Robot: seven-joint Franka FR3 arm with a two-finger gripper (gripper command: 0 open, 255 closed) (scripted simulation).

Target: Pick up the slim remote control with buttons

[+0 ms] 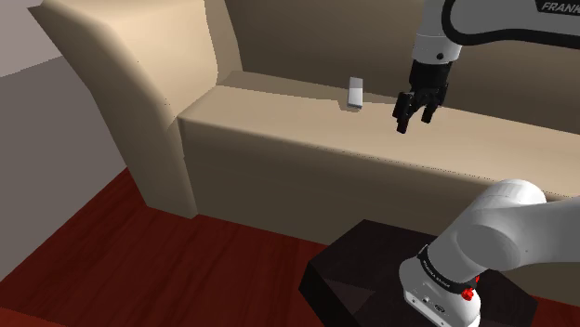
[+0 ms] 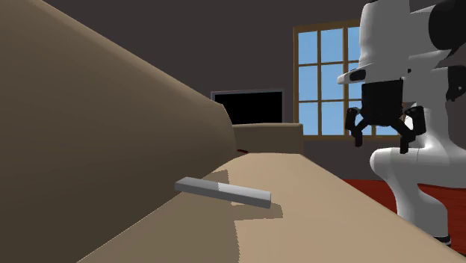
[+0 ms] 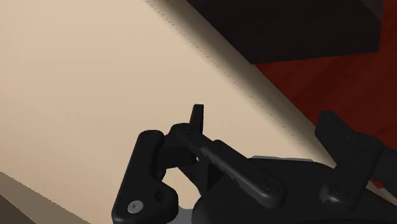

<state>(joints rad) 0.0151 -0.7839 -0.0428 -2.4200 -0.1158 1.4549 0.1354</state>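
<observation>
The slim grey remote lies on the beige sofa seat near the backrest, and the gripper hangs above the seat, apart from it toward the shoulder view's right. The arm should first come over the remote's middle and turn so the fingers close across its narrow width. The fingers stand wide apart, holding and touching nothing.

Shoulder view: soft even light; sofa seat pale, front face darker; small shadow just beside remote control. Second exterior view: dim; bright blue window well beyond remote control; dark shadow beneath it. Wrist view: seat brightly lit.
</observation>
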